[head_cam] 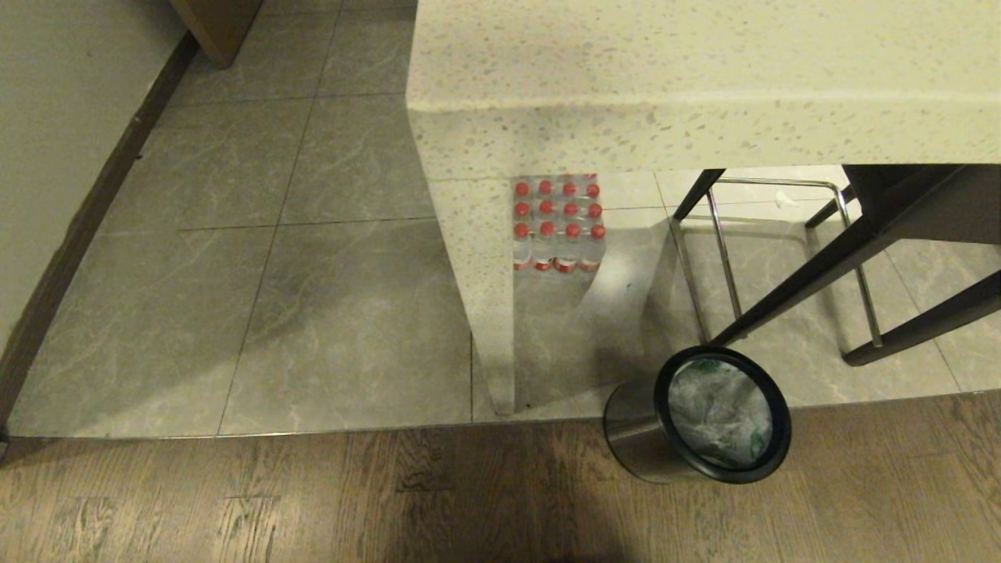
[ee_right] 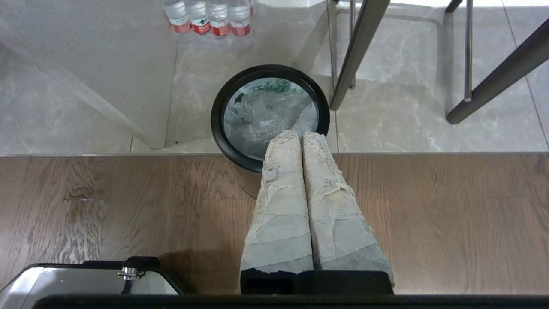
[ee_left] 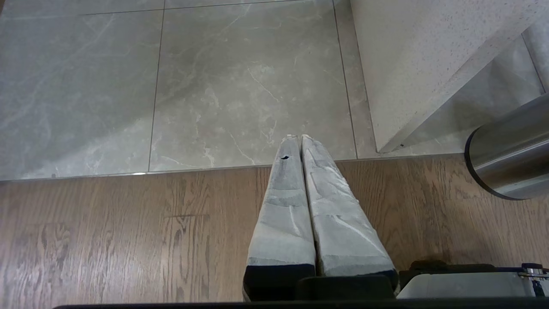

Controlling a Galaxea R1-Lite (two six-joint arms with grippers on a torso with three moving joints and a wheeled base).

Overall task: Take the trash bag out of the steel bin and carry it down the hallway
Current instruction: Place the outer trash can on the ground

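Wood floor meets grey tile; bin [ee_right: 270,112] ahead of clenched right claw [ee_right: 299,134]: open wide, dip in, pinch bag [ee_right: 266,116] edge.

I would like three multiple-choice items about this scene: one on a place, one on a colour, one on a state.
1. Where does the steel bin stand?
A. On top of the stone table
B. On the floor where tile meets wood, near the table leg
C. Against the left wall

2. What colour are the caps of the water bottles under the stone table?
A. Red
B. Blue
C. Yellow

3. In what state is the trash bag?
A. Lying on the wooden floor
B. Held by the right end effector
C. Still inside the bin

Answers:
1 B, as the bin sits at the tile edge beside the leg.
2 A, as every visible cap is red.
3 C, as the right end effector is shut and empty, with the bag below the black rim.
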